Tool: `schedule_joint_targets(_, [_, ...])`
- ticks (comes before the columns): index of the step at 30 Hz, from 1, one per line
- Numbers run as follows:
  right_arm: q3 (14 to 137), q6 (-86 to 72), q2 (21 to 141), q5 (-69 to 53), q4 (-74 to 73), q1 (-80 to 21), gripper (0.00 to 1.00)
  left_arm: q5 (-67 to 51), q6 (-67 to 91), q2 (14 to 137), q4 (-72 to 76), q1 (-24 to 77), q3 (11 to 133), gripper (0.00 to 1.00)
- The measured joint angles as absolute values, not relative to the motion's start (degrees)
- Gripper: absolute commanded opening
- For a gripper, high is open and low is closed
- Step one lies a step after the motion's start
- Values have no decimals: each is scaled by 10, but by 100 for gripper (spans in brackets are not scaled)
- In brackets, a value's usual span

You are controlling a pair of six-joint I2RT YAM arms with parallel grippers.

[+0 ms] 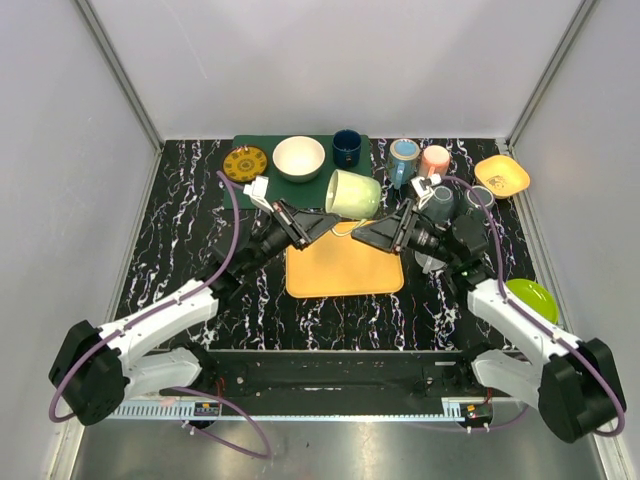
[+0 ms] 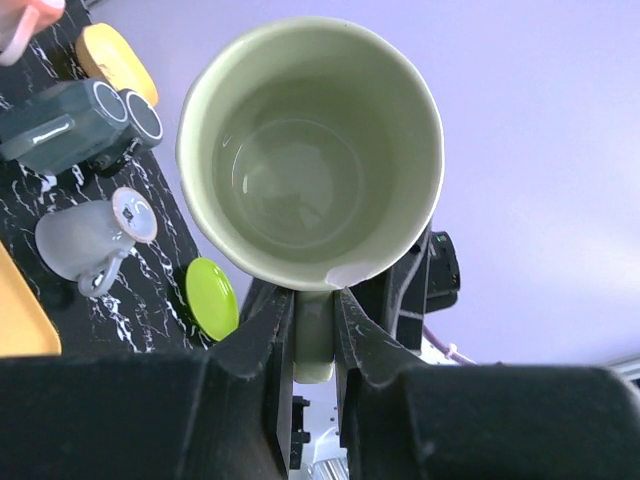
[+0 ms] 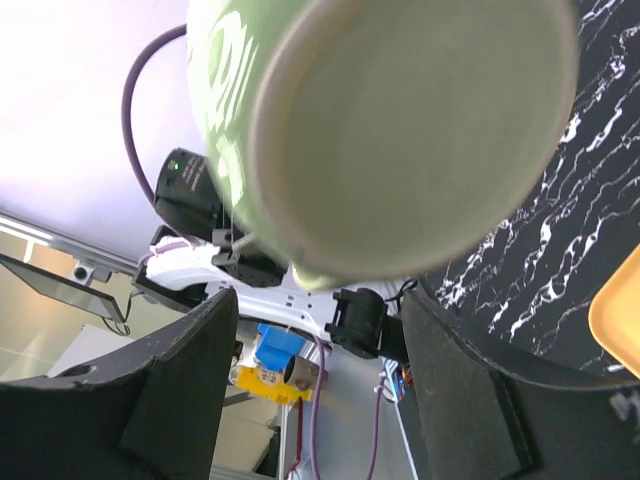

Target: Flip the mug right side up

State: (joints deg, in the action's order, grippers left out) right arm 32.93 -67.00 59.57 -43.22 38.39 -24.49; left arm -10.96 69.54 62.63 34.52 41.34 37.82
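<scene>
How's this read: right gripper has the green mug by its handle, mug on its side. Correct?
No, wrong arm: the left gripper has the green mug by its handle, mug on its side. The left wrist view shows it clamped on the handle; the right gripper is open by the mug's base.

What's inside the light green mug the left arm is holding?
Nothing: the left wrist view looks straight into the mug and shows only bare glazed wall and bottom. The inner wall just behind the near rim is hidden.
</scene>
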Motion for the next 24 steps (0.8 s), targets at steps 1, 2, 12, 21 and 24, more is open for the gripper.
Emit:
schedule_joint_targets(1, [333,-675,606,-432,396,-245,69,-110,697,626,348,416,378,0])
schedule_joint_targets(2, [337,-682,620,-432,414,-246,68,-110,698,626,350,419,378,0])
schedule_joint_targets(12, [374,-738,710,-442,516,-253,44,-99,705,626,383,430,373,0])
schedule_joint_targets(21, [396,-778,738,-443,557,-263,21,-81,705,626,407,432,369,0])
schedule_joint_targets(24, [399,-786,744,-443,569,-264,0,-79,704,626,413,432,369,0])
